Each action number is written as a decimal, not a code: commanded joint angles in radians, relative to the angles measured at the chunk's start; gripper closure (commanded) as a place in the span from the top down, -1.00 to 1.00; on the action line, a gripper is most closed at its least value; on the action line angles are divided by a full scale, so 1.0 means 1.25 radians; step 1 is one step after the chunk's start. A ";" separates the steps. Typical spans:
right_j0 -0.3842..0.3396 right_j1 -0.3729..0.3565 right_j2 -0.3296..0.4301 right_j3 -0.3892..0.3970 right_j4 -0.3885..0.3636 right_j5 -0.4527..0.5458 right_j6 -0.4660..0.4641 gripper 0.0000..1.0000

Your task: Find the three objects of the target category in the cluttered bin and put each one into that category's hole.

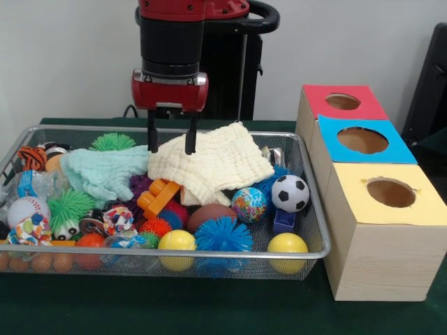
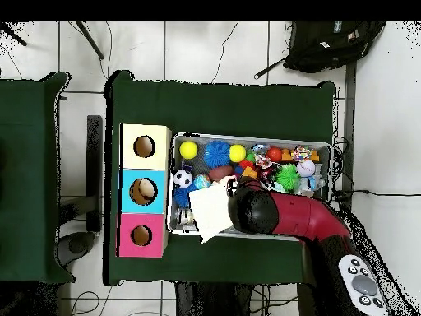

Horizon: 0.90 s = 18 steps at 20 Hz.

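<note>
The wire-mesh bin (image 1: pixel 209 255) is full of toys; it also shows in the overhead view (image 2: pixel 247 137). My gripper (image 1: pixel 171 145) hangs open above the bin. Its two black fingers (image 1: pixel 151 136) straddle the left edge of a pale-yellow cloth (image 1: pixel 216 164), where that cloth meets a mint cloth (image 1: pixel 105 171). No pale-yellow toy figures with orange parts show; they are hidden. In the overhead view the red arm (image 2: pixel 279 214) covers the gripper, next to the cloth (image 2: pixel 210 210).
Three wooden boxes with holes stand beside the bin: red top (image 1: pixel 342 102), blue top (image 1: pixel 362 139), yellow top (image 1: pixel 391 192). The bin holds a soccer ball (image 1: pixel 290 192), two smooth yellow balls (image 1: pixel 177 241), a blue spiky ball (image 1: pixel 222 236), a baseball (image 1: pixel 28 208) and an orange block (image 1: pixel 157 197).
</note>
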 commanded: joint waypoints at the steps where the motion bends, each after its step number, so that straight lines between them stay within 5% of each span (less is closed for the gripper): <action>1: 0.010 0.054 0.036 -0.011 -0.053 -0.065 0.049 1.00; 18: 0.078 0.105 -0.029 -0.015 -0.072 -0.119 0.080 1.00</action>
